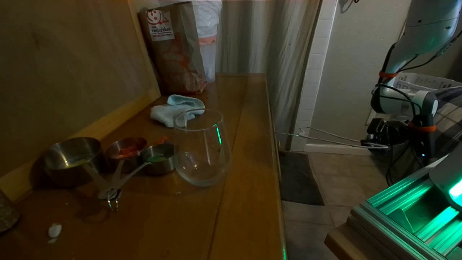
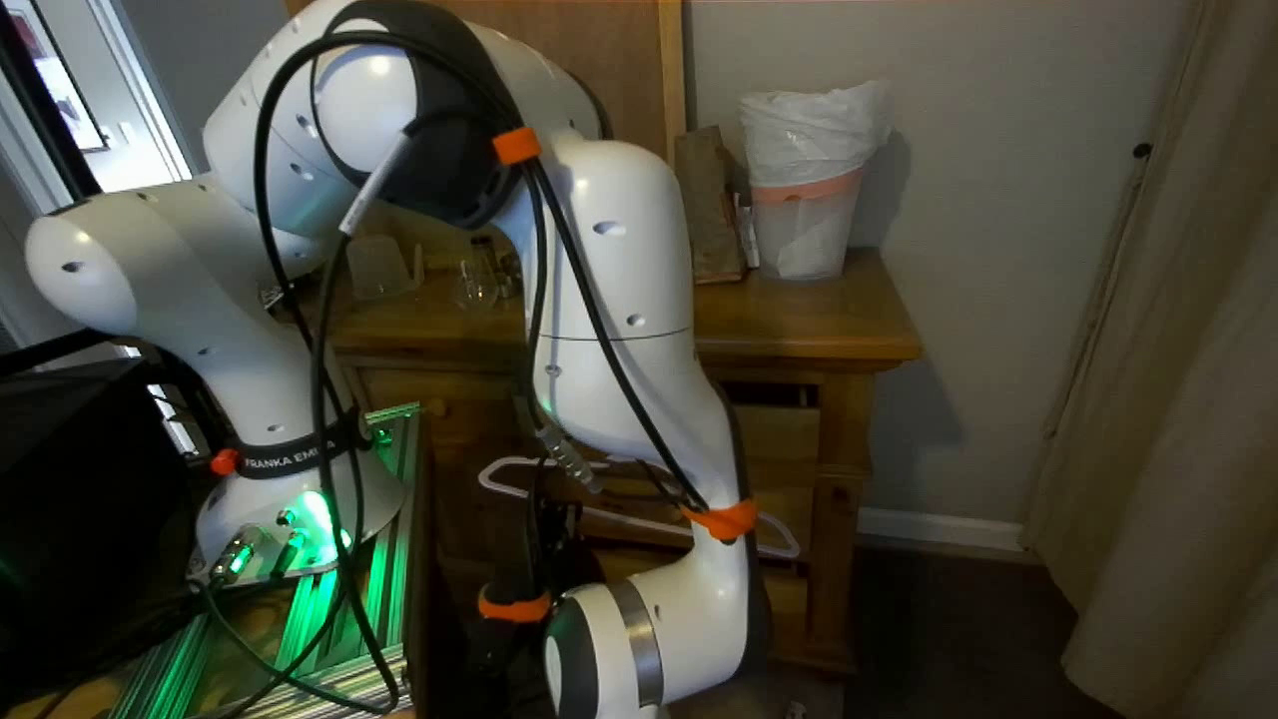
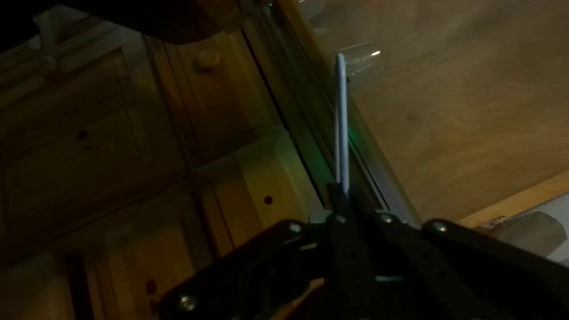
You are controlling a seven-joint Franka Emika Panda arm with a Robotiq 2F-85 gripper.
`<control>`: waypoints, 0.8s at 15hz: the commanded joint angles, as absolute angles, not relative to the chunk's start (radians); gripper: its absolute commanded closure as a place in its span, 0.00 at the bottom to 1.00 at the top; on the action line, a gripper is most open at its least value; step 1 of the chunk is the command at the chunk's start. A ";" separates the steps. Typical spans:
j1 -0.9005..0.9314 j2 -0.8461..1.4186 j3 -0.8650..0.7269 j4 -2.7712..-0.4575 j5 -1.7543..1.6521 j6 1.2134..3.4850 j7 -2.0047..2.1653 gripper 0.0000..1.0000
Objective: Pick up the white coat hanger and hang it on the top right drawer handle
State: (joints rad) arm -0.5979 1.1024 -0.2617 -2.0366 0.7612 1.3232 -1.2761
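Gripping white coat hanger [image 3: 341, 120] in claw [image 3: 342, 193], in front of drawers [image 2: 784, 431]; apparently past pickup, yet to hang it on the top right handle, not clearly visible.

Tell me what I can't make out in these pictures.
In an exterior view, the robot arm hides part of the white coat hanger and dresser.
In an exterior view, the left edge cuts off an object.
In an exterior view, small print on the paper bag is unreadably tiny.
In the wrist view, darkness masks where the end effector touches the hanger.
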 commanded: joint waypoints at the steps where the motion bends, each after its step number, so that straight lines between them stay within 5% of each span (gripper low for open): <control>1: -0.622 1.101 -0.268 -2.044 0.847 1.305 -1.186 0.99; 12: -0.582 1.066 -0.293 -2.111 0.953 1.337 -1.161 0.99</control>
State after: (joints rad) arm -0.6104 1.1018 -0.2690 -2.0744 0.9542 1.3200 -1.1498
